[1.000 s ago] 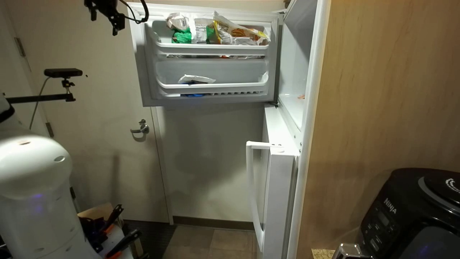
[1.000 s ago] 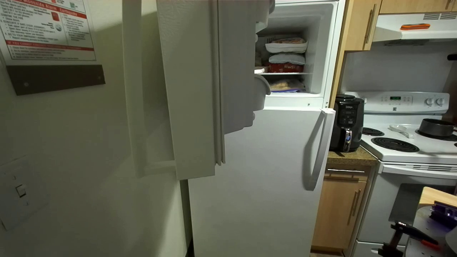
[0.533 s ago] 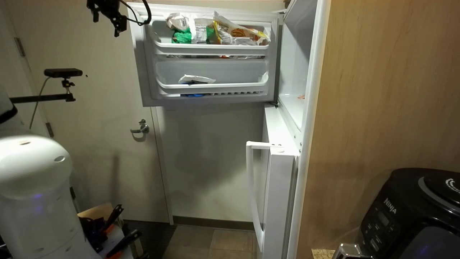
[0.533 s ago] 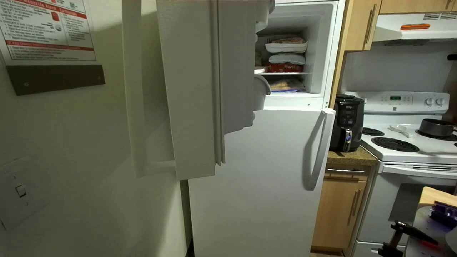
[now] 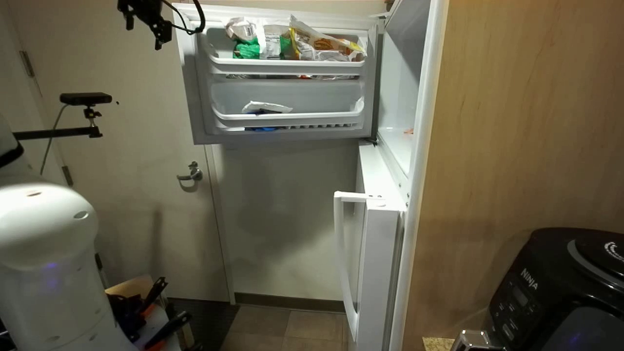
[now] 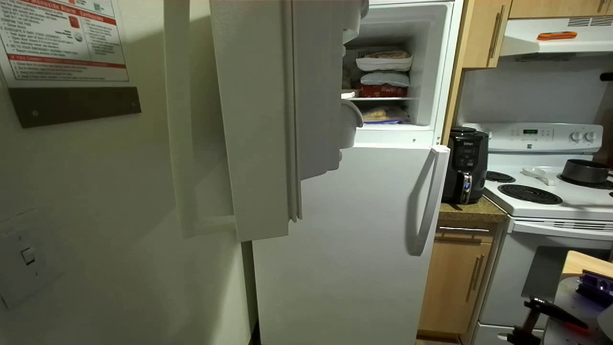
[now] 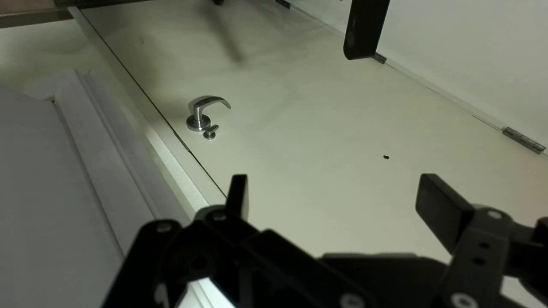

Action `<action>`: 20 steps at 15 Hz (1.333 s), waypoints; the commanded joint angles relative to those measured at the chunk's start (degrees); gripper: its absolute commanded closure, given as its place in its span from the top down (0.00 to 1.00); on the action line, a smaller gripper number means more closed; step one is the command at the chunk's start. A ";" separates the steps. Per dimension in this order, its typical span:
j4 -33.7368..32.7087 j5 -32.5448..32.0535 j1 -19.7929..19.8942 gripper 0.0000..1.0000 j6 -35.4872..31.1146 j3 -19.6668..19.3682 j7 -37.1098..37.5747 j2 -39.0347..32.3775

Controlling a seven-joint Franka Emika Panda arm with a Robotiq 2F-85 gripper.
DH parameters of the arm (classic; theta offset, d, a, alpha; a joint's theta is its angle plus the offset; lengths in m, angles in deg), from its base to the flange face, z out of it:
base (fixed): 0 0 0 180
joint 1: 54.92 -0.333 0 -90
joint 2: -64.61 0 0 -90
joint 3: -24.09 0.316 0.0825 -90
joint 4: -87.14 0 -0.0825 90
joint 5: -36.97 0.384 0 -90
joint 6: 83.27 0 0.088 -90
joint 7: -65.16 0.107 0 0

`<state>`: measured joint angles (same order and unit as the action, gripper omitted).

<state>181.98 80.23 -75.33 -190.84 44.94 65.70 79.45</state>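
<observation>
Carries bags point(image 5: 319, 46) in upper door bin point(image 5: 287, 67), white packet point(image 5: 265, 107) in lower door bin point(image 5: 321, 118); has red package point(image 6: 383, 91) directly on freezer shelf point(image 6: 383, 98).

The black appliance point(image 5: 560, 287) reads "NINJA", the wall sign point(image 6: 67, 42) "Monoxide Alarm" (otherwise blurry).

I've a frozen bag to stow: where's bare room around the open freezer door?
On the freezer door, the lower rack looks bare from the white packet to the hinge-side end. The upper rack is crowded with bags. Inside the freezer, a gap shows above the stacked packages.
</observation>
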 commanded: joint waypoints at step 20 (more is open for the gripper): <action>-8.13 -3.37 -0.90 1.00 2.87 3.80 12.19 5.61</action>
<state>174.20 77.03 -76.18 -188.07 48.71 77.74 85.31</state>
